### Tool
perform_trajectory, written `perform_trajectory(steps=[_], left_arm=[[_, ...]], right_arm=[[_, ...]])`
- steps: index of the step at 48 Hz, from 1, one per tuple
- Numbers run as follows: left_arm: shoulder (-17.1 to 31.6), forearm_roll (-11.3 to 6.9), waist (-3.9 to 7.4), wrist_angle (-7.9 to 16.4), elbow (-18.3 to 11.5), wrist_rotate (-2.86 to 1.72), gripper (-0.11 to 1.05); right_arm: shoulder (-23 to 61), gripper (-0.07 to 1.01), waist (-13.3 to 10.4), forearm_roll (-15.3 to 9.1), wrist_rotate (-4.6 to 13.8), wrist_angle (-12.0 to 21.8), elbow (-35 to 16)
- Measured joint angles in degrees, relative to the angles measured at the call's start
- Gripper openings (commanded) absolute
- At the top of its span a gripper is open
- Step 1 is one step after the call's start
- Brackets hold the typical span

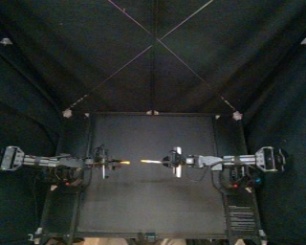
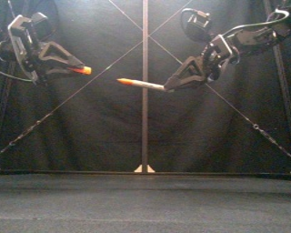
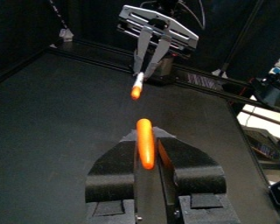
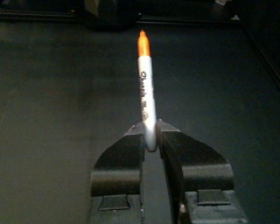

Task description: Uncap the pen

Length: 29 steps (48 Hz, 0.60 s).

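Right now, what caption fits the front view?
Cap off: left gripper holds the orange cap, right gripper holds the pen, both above the table.

A square black tabletop (image 1: 142,196) sits inside a booth of black cloth; the back curtain (image 1: 156,67) hangs in soft folds behind it; side curtains (image 1: 15,105) close in both flanks; dim light greys the tabletop's matte surface and the upper cloth in the front view.

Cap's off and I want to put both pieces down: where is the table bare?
The whole table is bare: front strip, back strip and both sides. The only tight spot is mid-air over the centre, where the left gripper with the cap faces the right gripper with the pen.
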Motion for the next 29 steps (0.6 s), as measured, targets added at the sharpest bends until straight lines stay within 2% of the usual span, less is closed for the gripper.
perform_trajectory(steps=[23, 29], left_arm=[[-0.8, 0.00, 0.00, 0.0, 0.8, 0.00, 0.45], [-0.8, 0.44, 0.00, 0.9, 0.8, 0.09, 0.45]], right_arm=[[-0.2, 0.46, 0.1, -0.1, 0.00, 0.0, 0.4], [-0.3, 0.46, 0.1, -0.1, 0.00, 0.0, 0.6]])
